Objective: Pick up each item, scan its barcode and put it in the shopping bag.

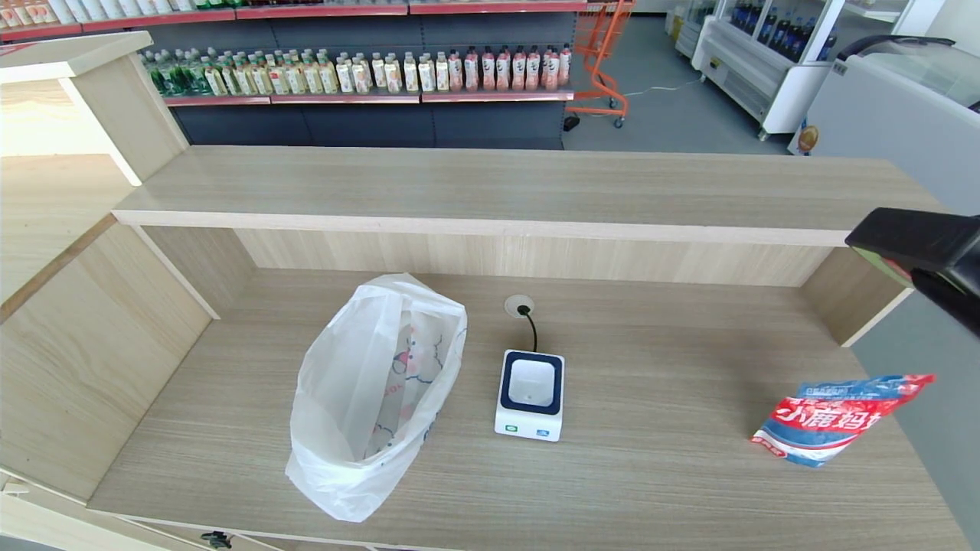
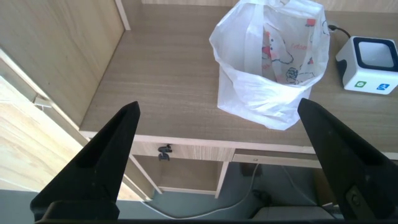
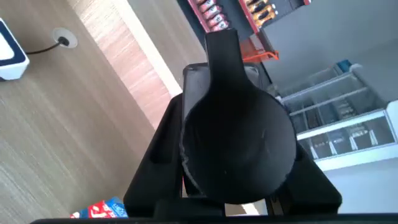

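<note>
While left claw hangs spread, right claw cut off, grip unreadable, shopping bag contents veiled

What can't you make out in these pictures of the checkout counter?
What is inside the shopping bag: head view, its cloudy film hides all but a cartoon print.
The barcode of the snack packet: head view, only its printed front faces up.
Most of the scanner: right wrist view, cut off by the edge.
</note>
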